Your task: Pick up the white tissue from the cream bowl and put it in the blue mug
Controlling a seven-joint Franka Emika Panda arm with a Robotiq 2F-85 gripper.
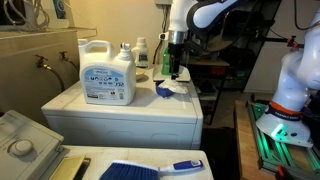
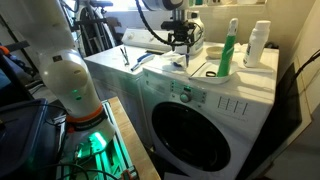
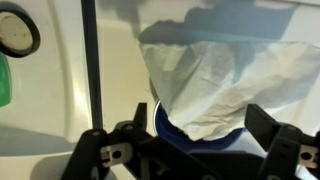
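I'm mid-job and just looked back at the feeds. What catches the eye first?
In the wrist view the white tissue fills the centre and right of the frame, draped over the blue mug beneath the open gripper. In an exterior view the big white detergent jug stands on the washer top, apart from the mug. A green bottle stands on that same top.

The tissue [image 3: 225,85] is showing plain white over the mug [image 3: 170,130], which is showing dark blue. The jug [image 1: 107,72] is wearing a blue-patterned label on white. The brush [image 1: 130,171] is showing blue, and the bottle [image 2: 231,50] is showing green.
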